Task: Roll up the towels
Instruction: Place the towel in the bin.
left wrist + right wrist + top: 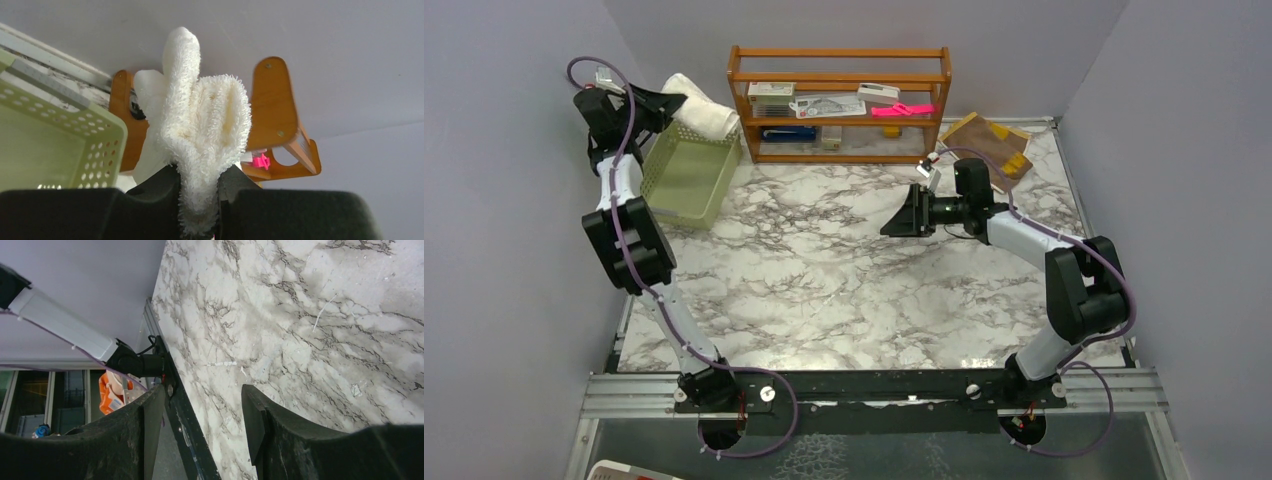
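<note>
Your left pincer [199,185] grips the fluffy cream towel [205,125], bunched in a loose roll, above the basket [686,178] at 11 o'clock. The brown towel [984,143] lies flat at 1 o'clock. Your right pincer [202,405] gapes empty.

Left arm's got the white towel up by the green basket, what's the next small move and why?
Probably bring the left gripper down over the green basket and open it. The rolled cream towel is pinched in its jaws, apparently by the basket's far rim and not yet inside.
</note>
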`<state>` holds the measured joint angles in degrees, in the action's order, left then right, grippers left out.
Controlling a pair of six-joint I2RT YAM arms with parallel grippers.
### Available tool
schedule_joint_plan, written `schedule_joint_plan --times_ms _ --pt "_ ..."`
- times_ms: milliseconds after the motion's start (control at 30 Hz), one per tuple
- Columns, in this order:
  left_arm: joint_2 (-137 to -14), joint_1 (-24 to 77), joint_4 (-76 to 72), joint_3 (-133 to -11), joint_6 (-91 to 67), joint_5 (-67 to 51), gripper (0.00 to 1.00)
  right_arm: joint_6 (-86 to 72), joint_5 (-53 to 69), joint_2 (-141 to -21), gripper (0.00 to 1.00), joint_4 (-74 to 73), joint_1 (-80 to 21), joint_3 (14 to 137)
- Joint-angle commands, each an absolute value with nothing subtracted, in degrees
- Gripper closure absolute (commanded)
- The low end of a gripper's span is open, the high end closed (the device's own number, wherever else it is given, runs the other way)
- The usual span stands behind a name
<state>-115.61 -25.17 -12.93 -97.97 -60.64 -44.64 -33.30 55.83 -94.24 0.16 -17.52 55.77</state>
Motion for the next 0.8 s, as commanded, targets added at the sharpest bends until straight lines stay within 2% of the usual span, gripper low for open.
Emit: schedule_joint_plan --times_ms 0,267,467,767 --pt "-128.9 -25.0 -16.1 -109.3 -63.3 -50.9 1.00 -30.9 55.4 -93.3 0.42 -1.2 -17.2 57.2" --pt "-138.6 -25.0 -10.1 -114.8 -56.9 -41.7 1.00 -30.0 54.8 -95.7 0.42 -2.8 -17.3 57.9" --pt "-139.3 -25.2 -5.8 -113.0 -50.0 -30.9 1.00 -29.7 54.8 -97.2 0.42 -3.3 -17.3 58.6" --pt "-138.1 -26.5 -5.5 -108.6 -48.8 -19.9 1.00 -29.1 54.9 -97.9 0.42 -3.5 -17.3 58.3"
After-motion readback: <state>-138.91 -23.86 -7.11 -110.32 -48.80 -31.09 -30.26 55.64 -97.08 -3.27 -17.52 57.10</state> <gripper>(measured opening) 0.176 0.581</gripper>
